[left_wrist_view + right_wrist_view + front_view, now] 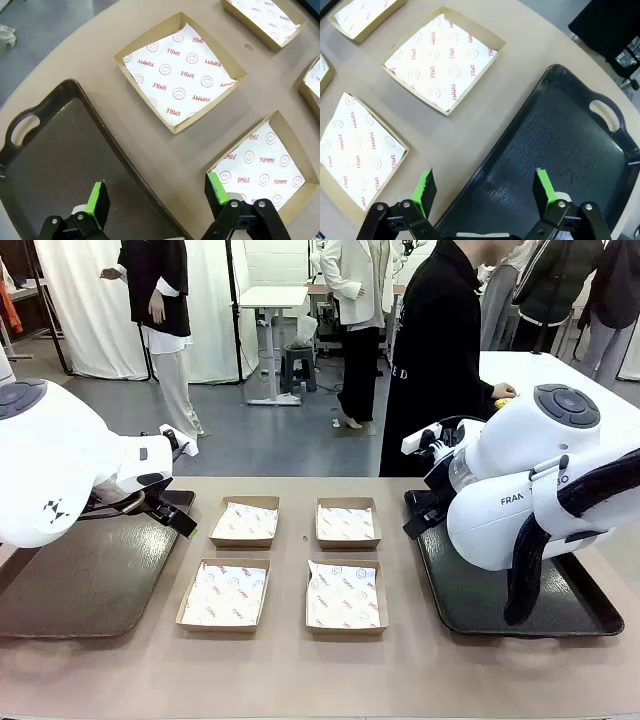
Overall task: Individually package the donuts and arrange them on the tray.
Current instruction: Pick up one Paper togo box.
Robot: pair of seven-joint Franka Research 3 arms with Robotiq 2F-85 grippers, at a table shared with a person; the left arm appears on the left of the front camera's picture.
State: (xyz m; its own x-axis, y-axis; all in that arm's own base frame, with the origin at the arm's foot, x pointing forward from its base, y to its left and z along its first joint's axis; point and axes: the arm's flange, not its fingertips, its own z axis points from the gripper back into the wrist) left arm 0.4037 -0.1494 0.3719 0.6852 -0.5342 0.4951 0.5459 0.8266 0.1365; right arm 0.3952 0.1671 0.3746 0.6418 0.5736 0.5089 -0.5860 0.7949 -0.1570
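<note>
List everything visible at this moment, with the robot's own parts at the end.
Boxes: four, brown cardboard, white red-printed liners, two rows mid-table.
Left tray: one, dark brown, table's left side.
Right tray: one, black, table's right side.
Table: one, tan.
People: several, far side.
Left gripper: one, black with green pads, open, over left tray's edge.
Right gripper: one, same colours, open, over right tray's edge.

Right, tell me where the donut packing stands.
Done: four paper-lined boxes laid out between the left tray and right tray. In hand: nothing; the left gripper and right gripper both hang open and empty. Left: everything else, since every box is empty and neither tray carries one.
</note>
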